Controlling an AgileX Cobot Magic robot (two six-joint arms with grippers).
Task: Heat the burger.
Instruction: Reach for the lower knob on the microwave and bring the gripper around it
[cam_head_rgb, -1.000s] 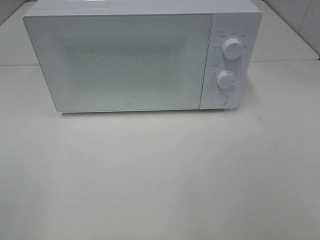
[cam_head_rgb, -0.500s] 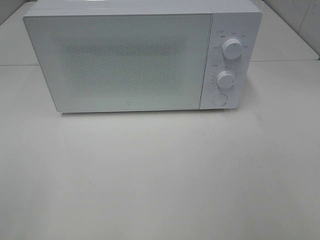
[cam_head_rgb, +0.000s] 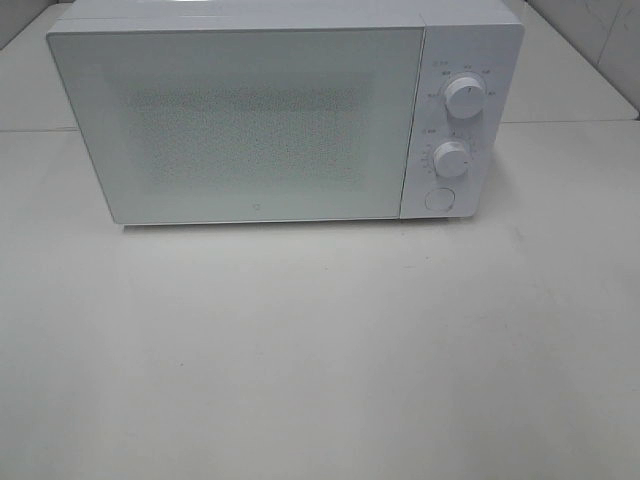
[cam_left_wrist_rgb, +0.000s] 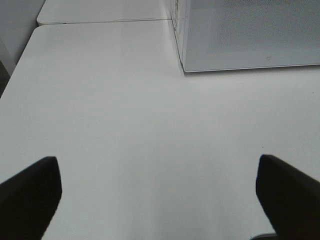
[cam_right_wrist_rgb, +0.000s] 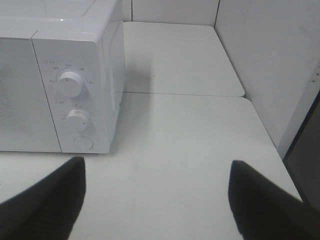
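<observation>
The burger is out of view in every frame. A white microwave (cam_head_rgb: 260, 110) stands at the back of the table with its door shut; its mesh window (cam_head_rgb: 240, 130) shows nothing clear inside. Two round knobs (cam_head_rgb: 464, 96) and a round button (cam_head_rgb: 438, 199) sit on its right panel. My left gripper (cam_left_wrist_rgb: 157, 195) is open over bare table, off the microwave's front left corner (cam_left_wrist_rgb: 185, 67). My right gripper (cam_right_wrist_rgb: 155, 195) is open too, over the table to the right of the microwave's control panel (cam_right_wrist_rgb: 72, 107). Neither gripper appears in the high view.
A seam (cam_head_rgb: 570, 122) joins two white tables behind the microwave. A white wall (cam_right_wrist_rgb: 260, 60) runs along the right side, with a dark gap (cam_right_wrist_rgb: 305, 165) past the table's right edge. The table's left edge (cam_left_wrist_rgb: 15, 70) drops off beside a grey panel.
</observation>
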